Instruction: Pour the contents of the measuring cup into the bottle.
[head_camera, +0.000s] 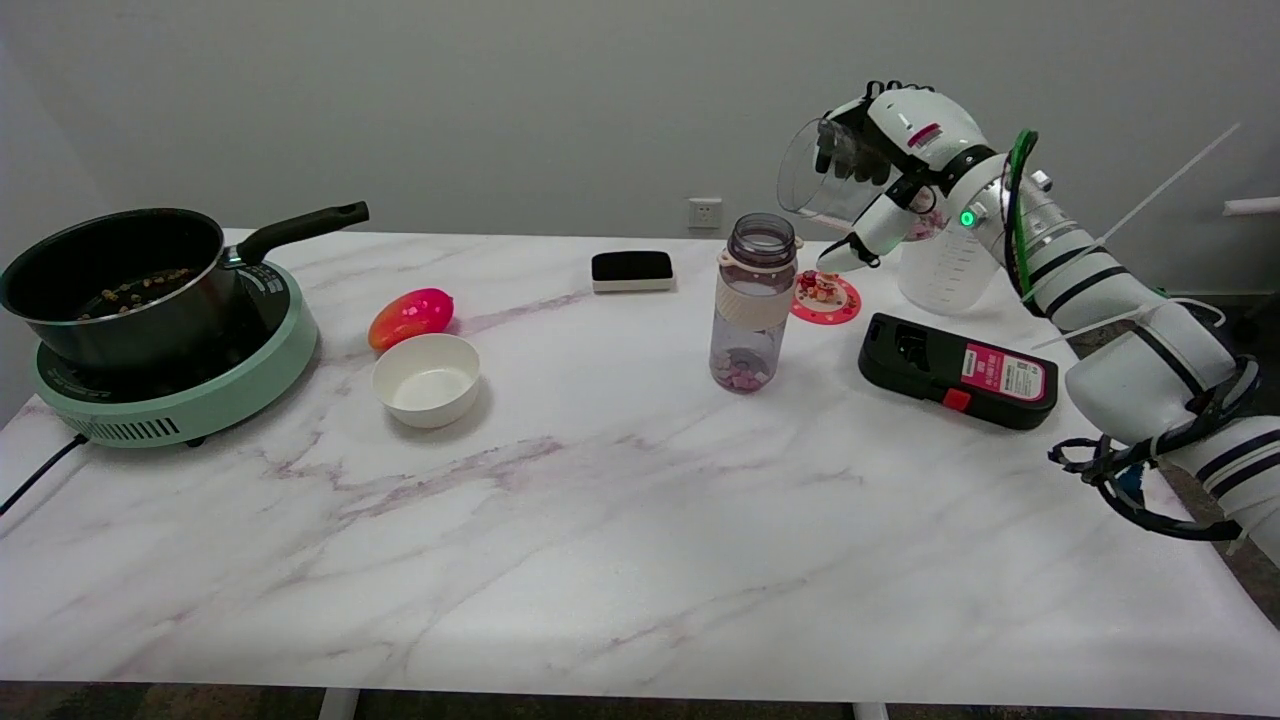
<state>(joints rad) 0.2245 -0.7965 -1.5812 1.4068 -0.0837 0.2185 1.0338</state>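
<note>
A black saucepan (110, 275) holding dark bits sits on a mint-green hot plate (170, 385) at the table's left edge; to its right lie a red-and-orange fruit-shaped object (411, 316) and, just in front of it, a white bowl (426, 380); a black-and-white block (632, 271) rests further back on the marbled table (600, 560); at centre stands the clear bottle (752, 302), upright and uncapped, with a small heap of pinkish pieces on its bottom; just behind and to its right lies a red coaster (827, 298) bearing small items, then a black handheld device (958, 371) with a red label; above these the right hand (900, 150) grips the clear measuring cup (825, 172), fingers wrapped round its wall, the cup tipped well over on its side with its mouth facing left; a second clear jug (945, 265) stands on the table beneath the wrist. The pour appears unfinished, since pieces already lie in the bottle but the cup still holds a heap of them at its bottom end; the cup hangs above and to the right of the bottle's mouth, apart from it; the remaining pour calls for bringing the lip back over the narrow opening; afterwards the cup should be righted and set down clear of the bottle.
</note>
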